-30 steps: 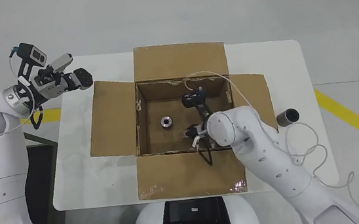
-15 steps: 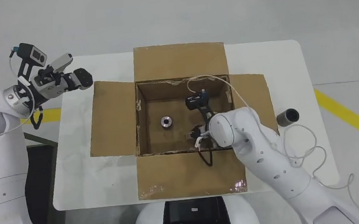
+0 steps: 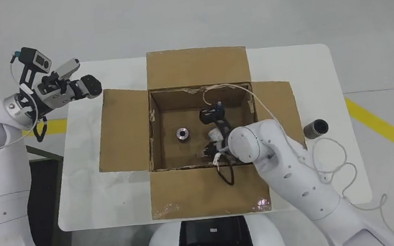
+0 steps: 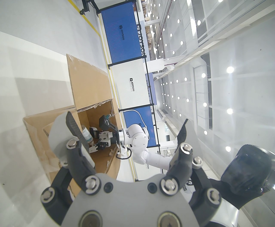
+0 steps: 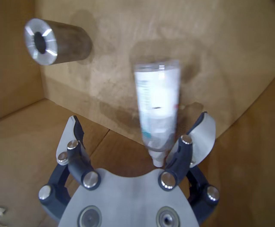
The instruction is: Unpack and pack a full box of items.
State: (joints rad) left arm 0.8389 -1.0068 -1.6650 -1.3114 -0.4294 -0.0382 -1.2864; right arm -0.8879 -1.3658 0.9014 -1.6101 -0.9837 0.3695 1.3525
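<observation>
An open cardboard box (image 3: 195, 69) stands mid-table with its flaps spread. My right gripper (image 3: 212, 149) is down inside it, fingers open (image 5: 139, 118). A white tube (image 5: 158, 103) with a clear body sits between those fingers, its cap end close to one finger (image 5: 187, 146); it looks blurred and is not clamped. A steel cylinder (image 5: 57, 42) stands on the box floor (image 3: 182, 133). My left gripper (image 3: 92, 85) hangs open and empty (image 4: 126, 118) beyond the box's left flap. From there the tube (image 4: 87, 134) and the right gripper (image 4: 96, 146) are visible inside the box.
A dark cylinder (image 3: 314, 127) lies on the white table (image 3: 89, 199) to the right of the box, beside the right arm's white cable (image 3: 334, 159). The box walls close in around the right gripper.
The right wrist has shifted slightly inside the box, first a little toward the right wall, then back. The left arm has stayed where it was.
</observation>
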